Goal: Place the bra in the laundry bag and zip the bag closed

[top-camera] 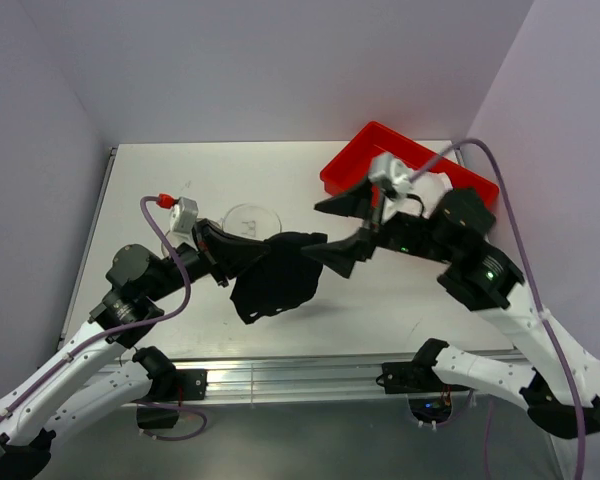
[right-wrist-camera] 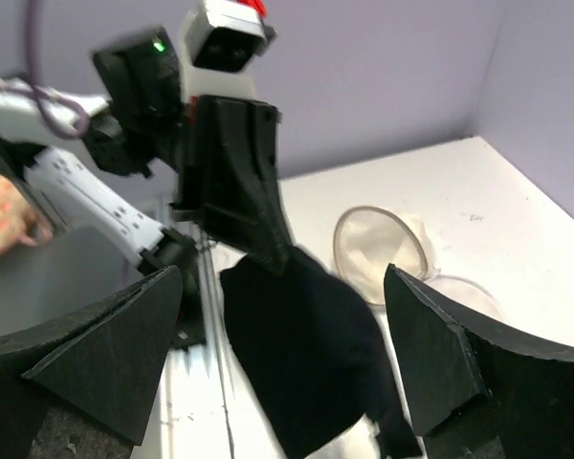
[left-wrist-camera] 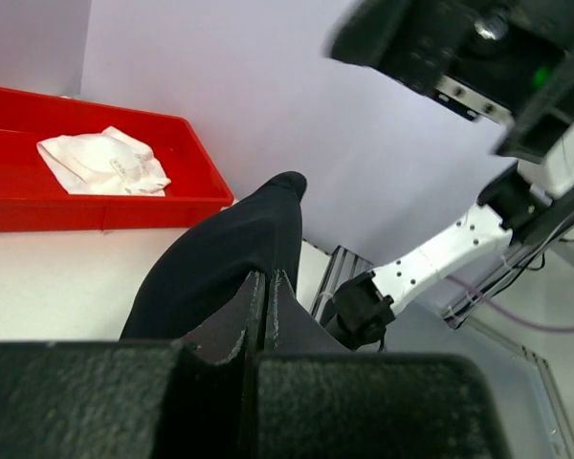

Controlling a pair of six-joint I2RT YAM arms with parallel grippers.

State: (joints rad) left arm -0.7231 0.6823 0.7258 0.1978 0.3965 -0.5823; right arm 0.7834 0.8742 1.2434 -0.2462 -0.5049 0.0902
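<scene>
The left gripper [left-wrist-camera: 265, 287] has its two black fingers pressed tight together. They pinch a soft black cloth [top-camera: 275, 280], most likely the bra, between them. The black cloth hangs down from that pinch in loose folds, over the middle of the flat white table [top-camera: 180, 180].

The right gripper [right-wrist-camera: 277, 363] has its two black fingers spread far apart. Nothing is held between them. It sits just beside the black cloth, on the cloth's right side, and points at it. From the right wrist camera the cloth shows in the gap between the two fingers, a bit farther off. I cannot tell if a finger touches the cloth's edge.

Just behind the cloth, near the left gripper, is the laundry bag [top-camera: 252, 218], a small round see-through mesh bag with a pale rim. It lies on the table with nothing dark or white stuffed inside it. No gripper touches it. Its zipper is too small to make out.

At the far right of the table is a red plastic tray [left-wrist-camera: 172, 206]. A small white soft crumpled cloth lies inside that tray. It is well apart from the laundry bag and from both grippers.
</scene>
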